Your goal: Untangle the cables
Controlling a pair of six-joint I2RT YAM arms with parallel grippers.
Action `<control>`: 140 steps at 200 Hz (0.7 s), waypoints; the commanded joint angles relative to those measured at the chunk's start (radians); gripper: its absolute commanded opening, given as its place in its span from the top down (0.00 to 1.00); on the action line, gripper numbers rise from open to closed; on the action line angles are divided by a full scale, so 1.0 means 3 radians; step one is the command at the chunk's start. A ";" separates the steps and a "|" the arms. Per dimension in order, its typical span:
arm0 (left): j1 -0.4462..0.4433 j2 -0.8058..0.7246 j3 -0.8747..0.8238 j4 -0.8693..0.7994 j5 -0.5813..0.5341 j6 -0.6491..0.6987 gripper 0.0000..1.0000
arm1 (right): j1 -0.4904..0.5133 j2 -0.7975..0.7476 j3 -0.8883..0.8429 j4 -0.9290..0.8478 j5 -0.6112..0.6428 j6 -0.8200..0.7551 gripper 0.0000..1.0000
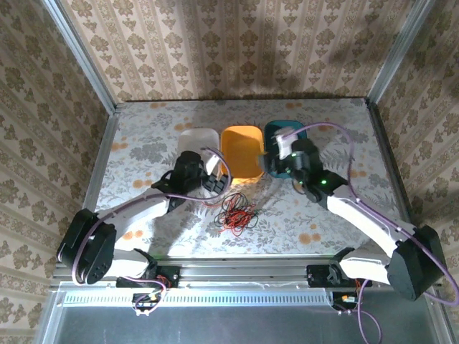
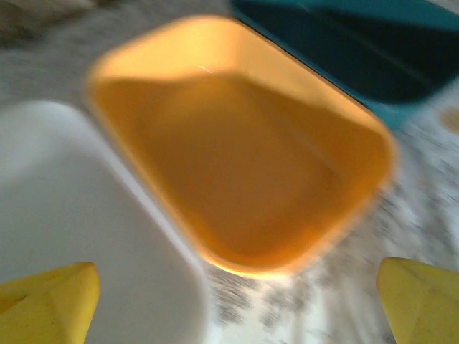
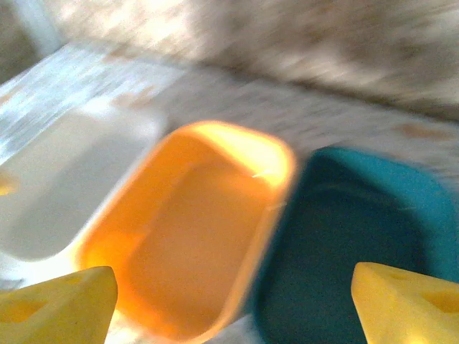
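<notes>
both wrist views are blurred; left gripper (image 2: 235, 299) and right gripper (image 3: 231, 302) gape empty; overhead, cables (image 1: 235, 213) lie tangled.

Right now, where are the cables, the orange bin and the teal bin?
cables (image 1: 235, 213): top external view, middle of the tangle.
orange bin (image 2: 244, 172): left wrist view, bare floor.
teal bin (image 3: 344, 244): right wrist view, bare floor.

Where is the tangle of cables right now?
In the top view the cables lie bunched on the table, centred left to right, just on the near side of the orange tray.
</notes>
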 commanded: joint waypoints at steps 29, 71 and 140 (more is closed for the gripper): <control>-0.0029 -0.0108 0.0132 -0.0963 0.0689 0.0101 0.00 | 0.0537 0.0545 0.0185 -0.1026 -0.0494 -0.0287 0.17; -0.0147 -0.0156 -0.0026 -0.0930 0.0401 -0.0006 0.00 | 0.0548 0.0796 0.0061 -0.0908 -0.0354 -0.0234 0.19; -0.0414 0.0039 0.0185 -0.0975 0.0135 0.0133 0.00 | 0.0546 0.0614 -0.0024 -0.1112 -0.0272 -0.0120 0.23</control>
